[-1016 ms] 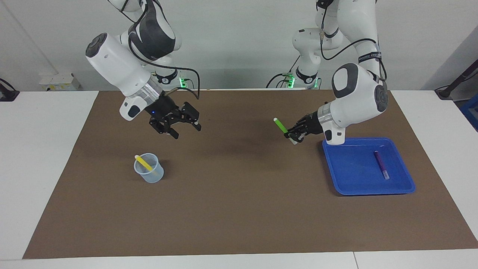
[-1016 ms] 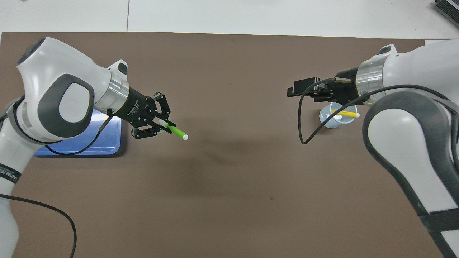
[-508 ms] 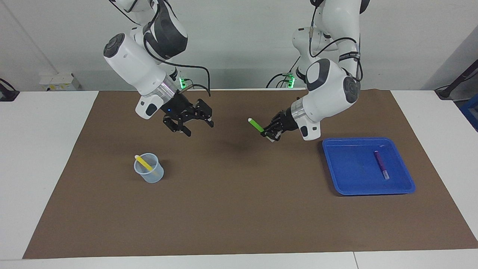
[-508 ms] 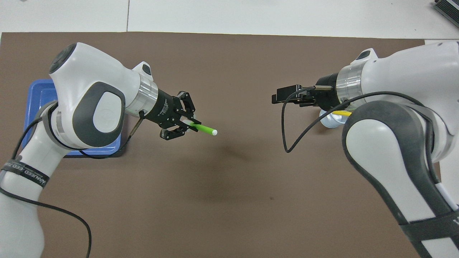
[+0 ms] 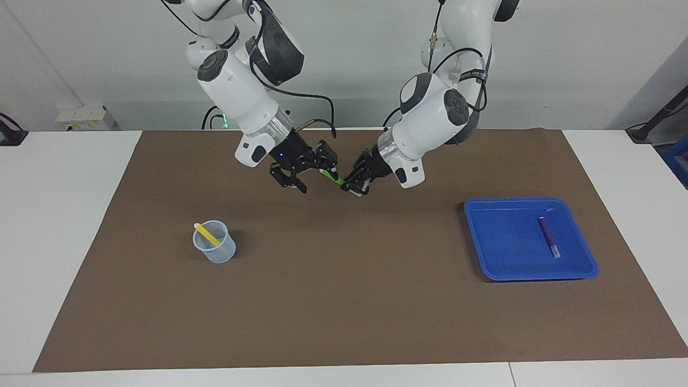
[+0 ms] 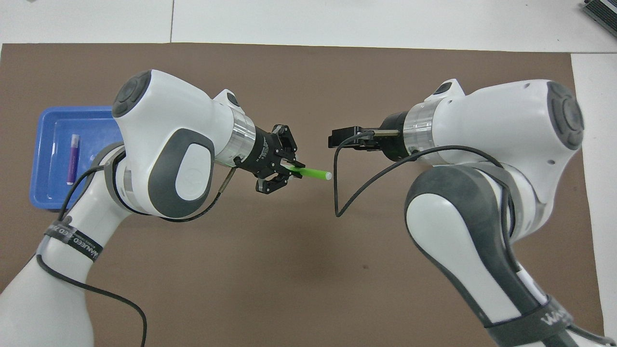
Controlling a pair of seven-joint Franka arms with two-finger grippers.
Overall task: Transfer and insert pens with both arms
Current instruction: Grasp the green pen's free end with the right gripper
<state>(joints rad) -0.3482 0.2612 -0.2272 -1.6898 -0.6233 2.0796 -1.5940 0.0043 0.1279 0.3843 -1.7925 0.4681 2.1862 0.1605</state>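
My left gripper (image 5: 352, 184) (image 6: 288, 168) is shut on the whitish end of the green pen (image 5: 333, 177) (image 6: 312, 173), held in the air over the middle of the mat. Its other end points at my right gripper (image 5: 314, 174) (image 6: 338, 140), which is open and right at that end; I cannot tell whether they touch. The yellow pen (image 5: 206, 233) stands tilted in a clear cup (image 5: 216, 251) toward the right arm's end. The purple pen (image 5: 549, 237) (image 6: 72, 158) lies in the blue tray (image 5: 505, 271) (image 6: 46, 200) toward the left arm's end.
A brown mat (image 5: 344, 301) (image 6: 270, 270) covers most of the white table. In the overhead view the right arm hides the cup. A black cable (image 6: 347, 193) loops down from the right wrist.
Both arms have swung in toward the middle of the mat. The left gripper brought the green pen up to the right gripper, which came to meet it.
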